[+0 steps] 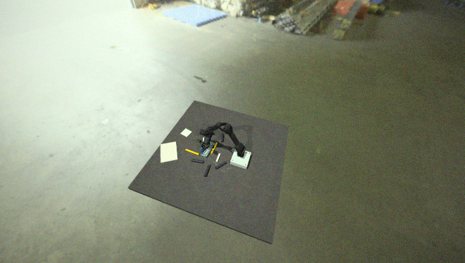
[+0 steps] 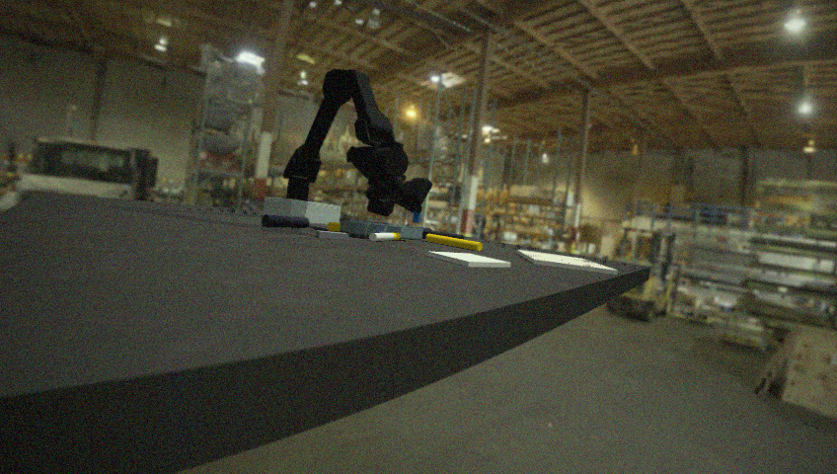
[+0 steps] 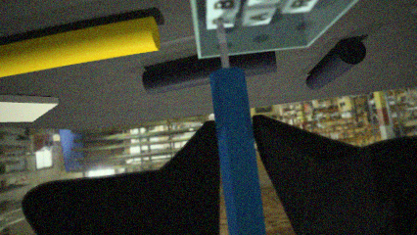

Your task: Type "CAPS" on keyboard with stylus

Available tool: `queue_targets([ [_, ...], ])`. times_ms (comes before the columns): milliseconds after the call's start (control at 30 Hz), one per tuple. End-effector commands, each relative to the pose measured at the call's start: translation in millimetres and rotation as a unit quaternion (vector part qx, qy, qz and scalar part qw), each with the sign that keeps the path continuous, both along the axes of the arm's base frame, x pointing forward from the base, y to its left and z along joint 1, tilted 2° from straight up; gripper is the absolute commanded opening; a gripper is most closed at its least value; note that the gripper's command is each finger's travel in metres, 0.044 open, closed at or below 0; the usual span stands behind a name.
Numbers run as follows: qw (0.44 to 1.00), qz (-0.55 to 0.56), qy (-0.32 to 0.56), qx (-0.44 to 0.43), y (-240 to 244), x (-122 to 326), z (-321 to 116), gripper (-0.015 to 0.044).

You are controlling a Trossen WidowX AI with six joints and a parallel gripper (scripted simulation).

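Note:
My gripper (image 1: pixel 203 143) (image 2: pixel 418 202) (image 3: pixel 233 126) is shut on the blue stylus (image 1: pixel 201 150) (image 2: pixel 417 216) (image 3: pixel 240 162), whose thin grey tip points away from the fingers. The keyboard (image 1: pixel 205 153) (image 2: pixel 363 227) (image 3: pixel 299 39) is a pale blue-green board with white keys. In the wrist view its near corner shows at the top. The stylus tip appears over the corner key (image 3: pixel 211 17), whose letter is mostly hidden. Beside it is a key (image 3: pixel 258 17) that looks like A. Whether the tip touches a key cannot be told. The other keys are cut off or too small to read.
Yellow bars (image 1: pixel 191 152) (image 2: pixel 453 242) (image 3: pixel 88 45) lie on both sides of the keyboard. Dark cylinders (image 1: pixel 197 160) (image 3: pixel 171 79) and a white bar (image 1: pixel 217 157) lie around it. Pale flat pads (image 1: pixel 168 152) (image 2: pixel 470 259) (image 3: pixel 22 111) lie farther out, opposite the arm's white base (image 1: pixel 240 160).

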State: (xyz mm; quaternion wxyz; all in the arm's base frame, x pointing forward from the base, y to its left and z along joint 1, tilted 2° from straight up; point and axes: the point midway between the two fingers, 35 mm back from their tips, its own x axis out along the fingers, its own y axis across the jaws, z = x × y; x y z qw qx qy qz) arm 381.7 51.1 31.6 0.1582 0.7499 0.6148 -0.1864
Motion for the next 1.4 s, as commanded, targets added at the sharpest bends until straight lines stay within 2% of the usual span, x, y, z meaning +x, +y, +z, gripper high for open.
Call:
queue_targets([
  [0, 1.0, -0.001, 0.002, 0.002, 0.3, 0.0, -1.0, 0.0081],
  [267, 1.0, -0.001, 0.002, 0.002, 0.2, 0.1, 0.7, 0.0081],
  [533, 1.0, -0.001, 0.002, 0.001, -0.8, -0.1, 35.7, 0.0081],
  [733, 1.0, -0.001, -0.001, 0.0, -1.0, 0.4, 33.8, 0.0085],
  [933, 1.0, -0.001, -0.001, 0.0, -1.0, 0.4, 33.8, 0.0045],
  [967, 1.0, -0.001, -0.001, 0.0, -2.0, 0.3, 33.8, 0.0018],
  [1000, 1.0, -0.001, 0.0, -0.001, -4.0, 0.1, 33.6, 0.0],
  [1367, 1.0, -0.002, 0.003, -0.004, -60.3, -10.9, 34.8, 0.0],
])
